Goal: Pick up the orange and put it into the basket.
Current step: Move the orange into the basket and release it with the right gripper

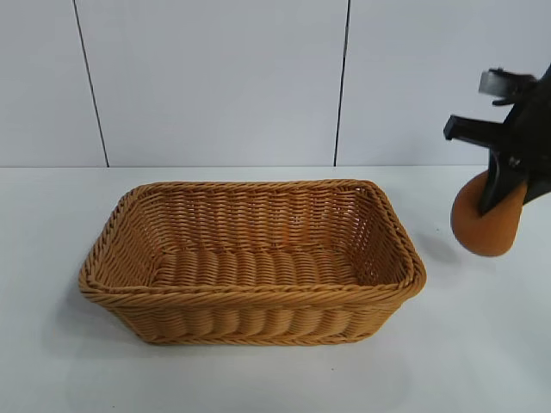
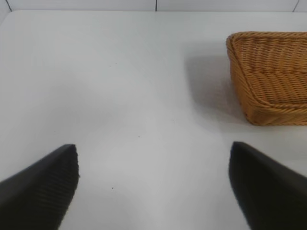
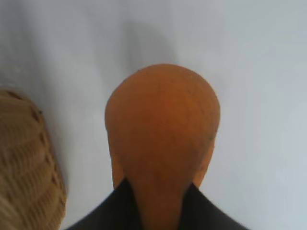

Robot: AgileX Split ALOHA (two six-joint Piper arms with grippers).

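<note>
Wicker is filling the near middle of the exterior view, where the basket (image 1: 250, 258) is sitting on the white table (image 1: 482, 344) with nothing showing inside it. Off to the right of it and apart from it, the right gripper (image 1: 499, 202) is hanging above the table with its black fingers closed on the orange (image 1: 484, 225), which is lifted clear of the surface and casting a faint shadow below and to the left. Going to the left wrist view, the left gripper (image 2: 153, 187) is hovering over bare table with its two dark fingers (image 2: 43, 187) standing wide apart and holding nothing, while a corner of the basket (image 2: 271, 76) is showing farther off. Going to the right wrist view, the orange (image 3: 163, 139) is filling the centre, pinched at its narrow end between the right gripper's (image 3: 160, 211) dark fingers (image 3: 103, 213); its rounded end is pointing away from the camera over the table (image 3: 259, 96). What is probably the basket's rim (image 3: 29, 163) is showing blurred at one edge, near the orange but not touching it.
</note>
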